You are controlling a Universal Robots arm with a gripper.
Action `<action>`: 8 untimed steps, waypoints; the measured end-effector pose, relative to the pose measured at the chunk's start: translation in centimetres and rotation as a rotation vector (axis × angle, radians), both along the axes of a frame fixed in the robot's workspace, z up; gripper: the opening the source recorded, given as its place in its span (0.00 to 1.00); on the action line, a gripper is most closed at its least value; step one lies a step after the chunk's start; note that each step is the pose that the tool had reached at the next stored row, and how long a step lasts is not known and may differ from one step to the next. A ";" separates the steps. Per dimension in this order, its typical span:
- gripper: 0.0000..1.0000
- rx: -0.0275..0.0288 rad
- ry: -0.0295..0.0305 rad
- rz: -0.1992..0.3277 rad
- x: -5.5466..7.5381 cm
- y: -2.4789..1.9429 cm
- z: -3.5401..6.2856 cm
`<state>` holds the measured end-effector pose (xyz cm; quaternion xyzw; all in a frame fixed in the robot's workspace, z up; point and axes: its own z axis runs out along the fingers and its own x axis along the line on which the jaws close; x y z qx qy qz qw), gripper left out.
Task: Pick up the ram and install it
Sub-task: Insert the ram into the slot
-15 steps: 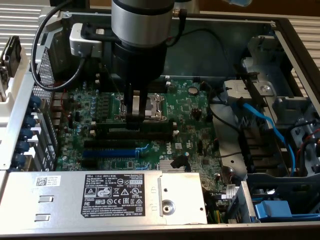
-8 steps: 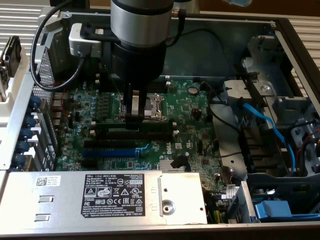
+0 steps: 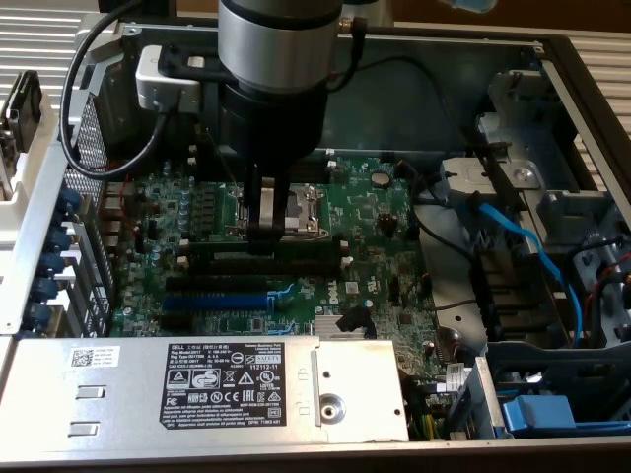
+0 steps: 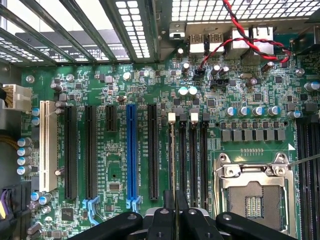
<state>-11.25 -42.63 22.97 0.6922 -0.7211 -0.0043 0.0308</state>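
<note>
The ram [image 4: 173,160] shows edge-on in the wrist view as a thin dark strip, standing in the memory slot nearest the other expansion slots. My gripper [image 4: 175,200] is shut on its upper edge, one black finger on each side. A white end clip [image 4: 172,118] sits at the slot's far end. In the exterior view the gripper [image 3: 264,229] reaches straight down onto the ram [image 3: 301,244], which lies along the black memory slots just in front of the CPU socket [image 3: 301,207]. Whether the ram is fully seated in the slot cannot be told.
Empty black memory slots [image 4: 192,160] run beside the ram. A blue expansion slot [image 4: 131,150] and the open CPU socket [image 4: 252,195] flank them. Red and black wires [image 4: 240,35] cross the board's edge. A silver power supply [image 3: 197,384] and blue cable [image 3: 523,241] border the board.
</note>
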 end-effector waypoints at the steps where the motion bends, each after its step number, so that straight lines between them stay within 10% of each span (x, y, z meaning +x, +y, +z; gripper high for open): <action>1: 0.13 0.0000 0.0000 0.001 0.0 0.00 0.00; 8: 0.13 0.0002 0.0000 0.003 -0.1 0.00 -0.04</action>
